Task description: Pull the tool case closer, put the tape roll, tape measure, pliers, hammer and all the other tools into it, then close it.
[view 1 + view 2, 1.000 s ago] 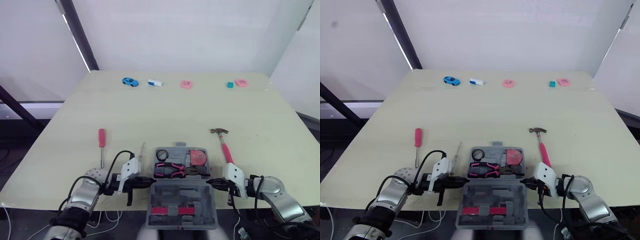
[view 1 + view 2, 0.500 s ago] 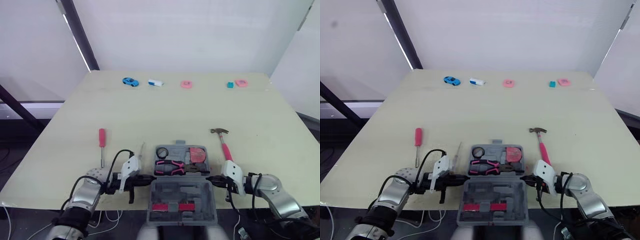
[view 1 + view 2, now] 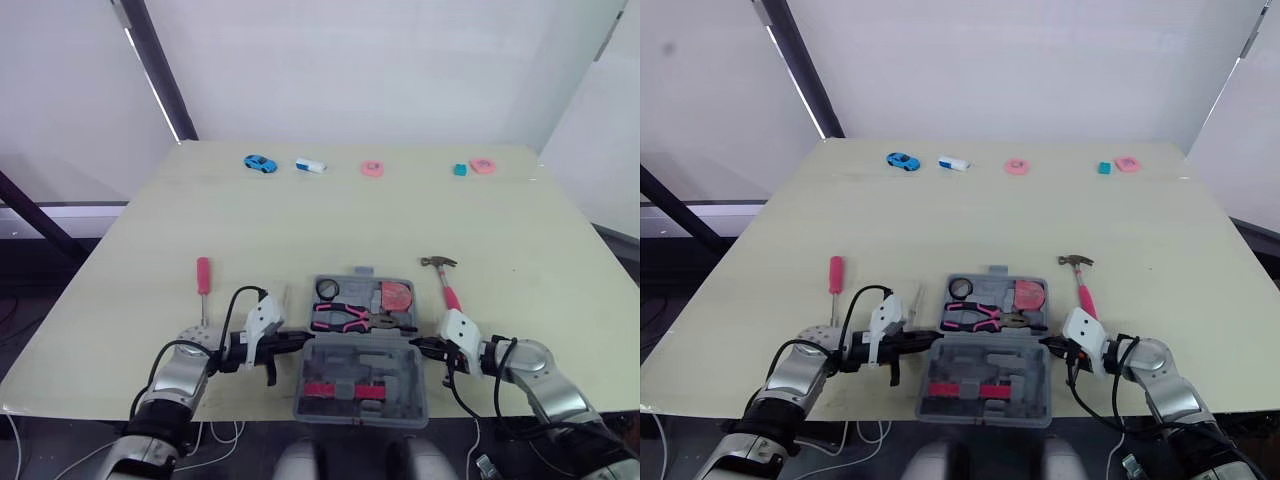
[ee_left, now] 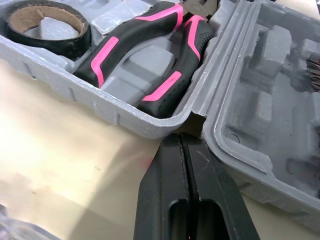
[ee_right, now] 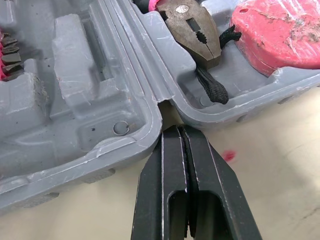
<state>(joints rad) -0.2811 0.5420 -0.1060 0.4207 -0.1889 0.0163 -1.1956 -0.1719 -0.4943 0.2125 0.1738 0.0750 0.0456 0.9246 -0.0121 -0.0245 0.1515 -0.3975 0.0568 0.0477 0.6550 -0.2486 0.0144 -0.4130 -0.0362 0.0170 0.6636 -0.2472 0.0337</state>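
Observation:
The grey tool case (image 3: 340, 362) lies open near the table's front edge, tray half farther away and lid half nearer. In the tray are a black tape roll (image 4: 45, 22), pink-handled pliers (image 4: 150, 55) and a red tape measure (image 5: 280, 30). My left gripper (image 4: 182, 139) is shut, its tips at the hinge notch on the case's left side. On the right side my right gripper (image 5: 175, 130) is shut at the same hinge notch. A pink-handled hammer (image 3: 447, 285) lies right of the case. A red-handled screwdriver (image 3: 203, 280) and a thin screwdriver (image 3: 913, 297) lie to its left.
Along the table's far edge sit a blue toy car (image 3: 259, 163), a white and blue item (image 3: 311, 166), a pink ring (image 3: 373, 168), a teal block (image 3: 460, 170) and another pink item (image 3: 483, 164). The table's front edge (image 3: 230, 412) runs just below the lid.
The case has slid away from the front edge, farther onto the table, with both shut grippers moving forward at its hinge. The hammer and screwdrivers have stayed put.

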